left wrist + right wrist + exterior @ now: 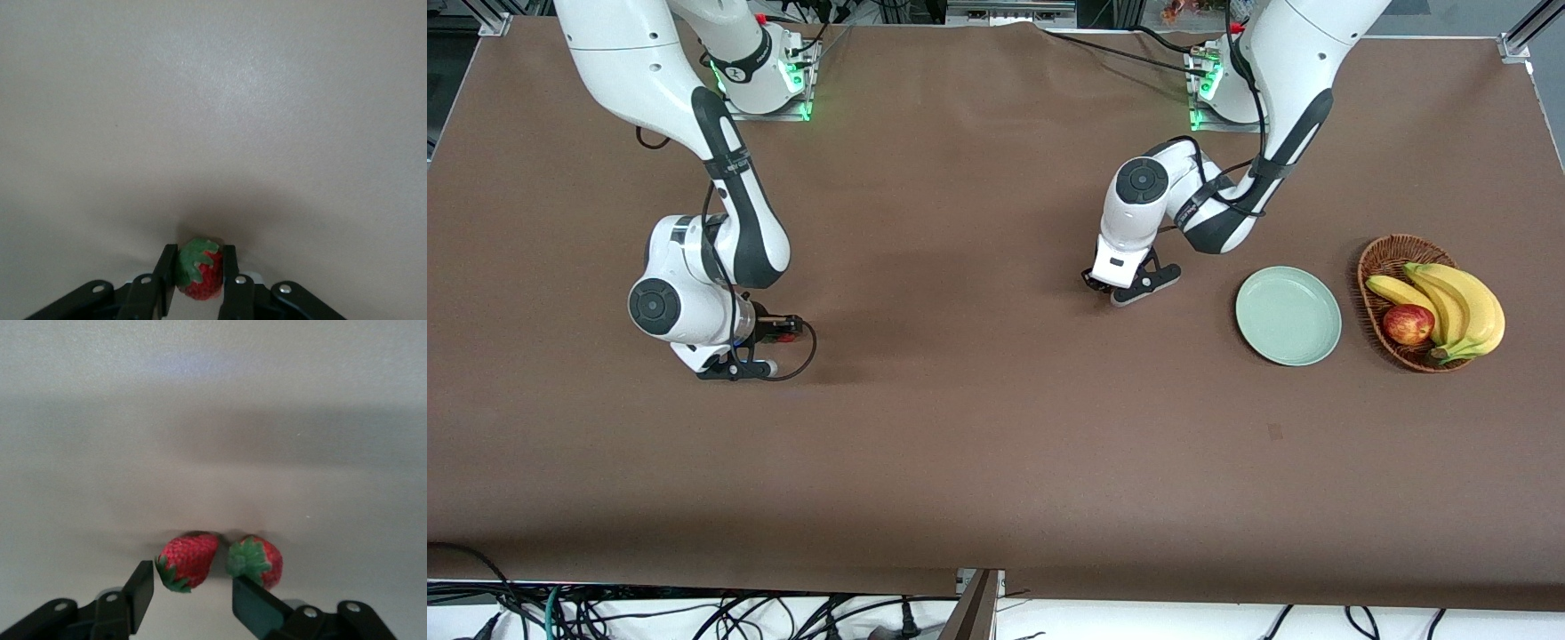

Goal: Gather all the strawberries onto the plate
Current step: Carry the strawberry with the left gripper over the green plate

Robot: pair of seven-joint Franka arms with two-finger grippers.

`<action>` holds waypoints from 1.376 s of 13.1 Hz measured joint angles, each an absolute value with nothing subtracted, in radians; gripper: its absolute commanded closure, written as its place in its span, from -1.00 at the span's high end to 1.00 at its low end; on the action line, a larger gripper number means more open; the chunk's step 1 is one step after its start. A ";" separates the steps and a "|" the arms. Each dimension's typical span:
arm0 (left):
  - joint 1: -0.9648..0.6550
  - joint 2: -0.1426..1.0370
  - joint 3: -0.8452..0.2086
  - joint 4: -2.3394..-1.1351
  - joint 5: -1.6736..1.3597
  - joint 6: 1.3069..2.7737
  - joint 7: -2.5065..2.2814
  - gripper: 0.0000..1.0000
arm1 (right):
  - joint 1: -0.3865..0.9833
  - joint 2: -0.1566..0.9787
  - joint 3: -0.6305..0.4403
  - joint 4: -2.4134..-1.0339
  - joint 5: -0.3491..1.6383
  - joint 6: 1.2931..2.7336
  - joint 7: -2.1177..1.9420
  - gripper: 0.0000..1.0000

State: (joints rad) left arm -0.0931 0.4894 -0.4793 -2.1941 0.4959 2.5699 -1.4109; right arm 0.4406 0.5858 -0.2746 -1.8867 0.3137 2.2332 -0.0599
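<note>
The left gripper is clenched on one strawberry low over the table, at about nine o'clock from the plate. The right gripper stands spread at the right arm's end — one berry between its fingers, another strawberry touching beside it.

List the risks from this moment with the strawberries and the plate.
The right claw is open around one strawberry whose neighbour sits almost against it; closing could knock that one away or pinch both. The left claw is shut on a strawberry near the fingertips, so it could slip out on the way to the plate.
</note>
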 measured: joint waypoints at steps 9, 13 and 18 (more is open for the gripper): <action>-0.030 0.381 -0.355 -2.004 0.101 2.271 -0.854 -1.00 | 0.452 0.594 -0.257 -1.884 0.382 2.262 -0.061 -0.05; -0.023 0.308 -0.158 -1.999 0.026 2.157 -0.468 -1.00 | 0.463 0.594 -0.257 -1.874 0.383 2.262 -0.059 -0.18; -0.021 0.309 0.049 -2.073 -0.006 2.205 -0.091 -1.00 | 0.490 0.594 -0.257 -1.840 0.384 2.246 -0.040 0.24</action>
